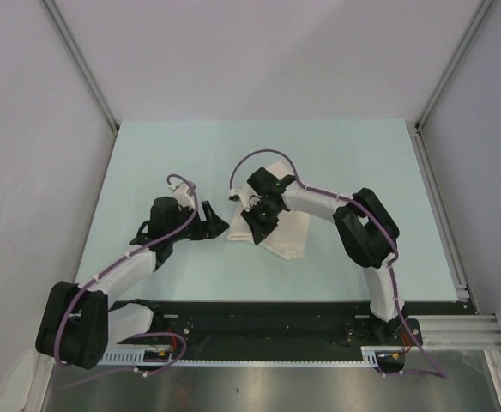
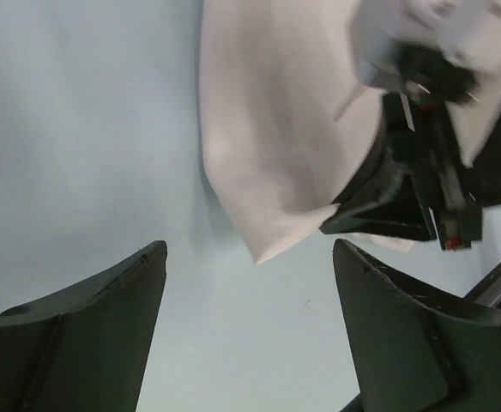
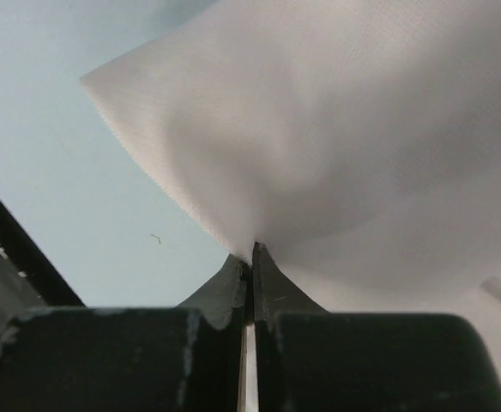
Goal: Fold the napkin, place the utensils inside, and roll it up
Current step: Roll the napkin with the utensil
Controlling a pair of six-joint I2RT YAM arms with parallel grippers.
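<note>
1. Pale blue-green desk (image 1: 345,154) between grey walls carries one white napkin (image 1: 286,233), mid-frame in the top view, its long axis slanting from upper left to lower right.
2. Over it sits the right gripper (image 3: 251,254), jaws closed on a raised fold.
3. Just left of the napkin's near corner waits the left gripper (image 2: 250,249), jaws wide apart and empty.
4. Two arms; no utensil visible.

A pale mint table (image 1: 345,154) was evenly lit. Plain grey walls (image 1: 259,51) rose behind and beside it, with aluminium posts (image 1: 81,64) at its far corners.
</note>
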